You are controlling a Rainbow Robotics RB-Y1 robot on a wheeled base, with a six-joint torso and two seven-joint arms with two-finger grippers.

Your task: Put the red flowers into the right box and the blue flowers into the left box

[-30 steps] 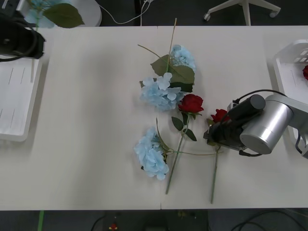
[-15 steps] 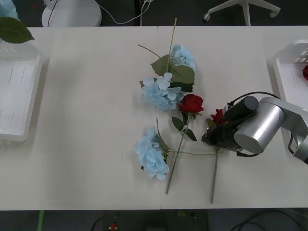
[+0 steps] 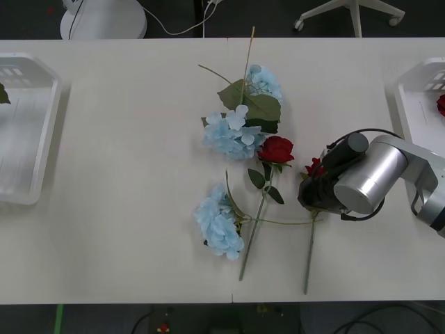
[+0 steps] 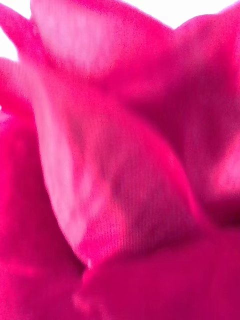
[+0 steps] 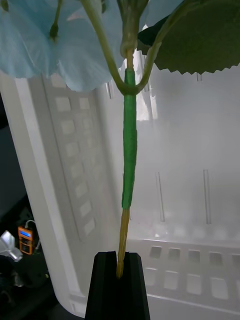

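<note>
In the left wrist view my left gripper (image 5: 120,257) is shut on the thin stem of a blue flower (image 5: 50,45), which hangs over the white left box (image 5: 200,175). One of its leaves (image 3: 3,94) shows over the left box (image 3: 28,174) in the front view. Three blue flowers (image 3: 233,136) (image 3: 264,82) (image 3: 219,224) lie mid-table. A red flower (image 3: 276,149) lies beside them. My right gripper (image 3: 314,189) sits low over another red flower (image 3: 316,167), whose petals (image 4: 120,165) press close to the wrist camera. The right box (image 3: 410,104) holds one red bloom (image 3: 441,104).
The stems of the two roses on the table run toward the near table edge (image 3: 229,300) and cross a blue flower's stem. A chair base (image 3: 351,14) and a round white stand (image 3: 104,17) sit on the floor beyond the table.
The left arm has carried the blue flower leftward out of the front view, leaving a leaf tip over the left box. The right gripper has edged closer onto the rose.
</note>
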